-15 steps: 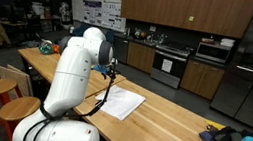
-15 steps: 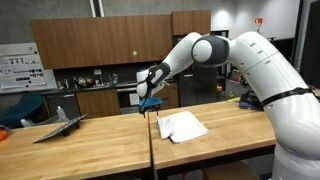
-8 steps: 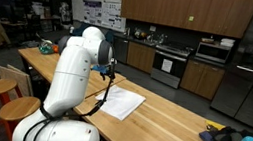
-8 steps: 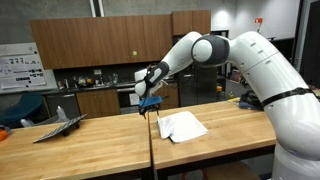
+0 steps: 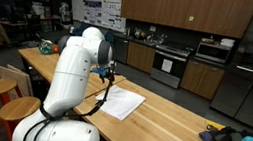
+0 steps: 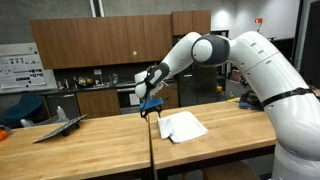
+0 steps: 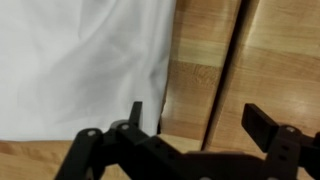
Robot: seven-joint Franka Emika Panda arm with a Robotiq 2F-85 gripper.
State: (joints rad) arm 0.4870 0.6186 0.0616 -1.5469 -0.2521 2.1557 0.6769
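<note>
gripper: black two-finger gripper (image 7: 197, 125) hovers, jaws wide apart, empty | thing: flat white cloth (image 7: 80, 60) lies picture-left of the jaws in the wrist view, its long edge under one fingertip | beyond the cloth: light wooden table (image 7: 275, 60), its seam (image 7: 228, 70) parallel to that edge

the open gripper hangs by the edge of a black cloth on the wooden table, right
Not quite: the cloth is white, not black, as the wrist view shows. The rest holds: the open gripper hangs by its edge, above the wooden table.
</note>
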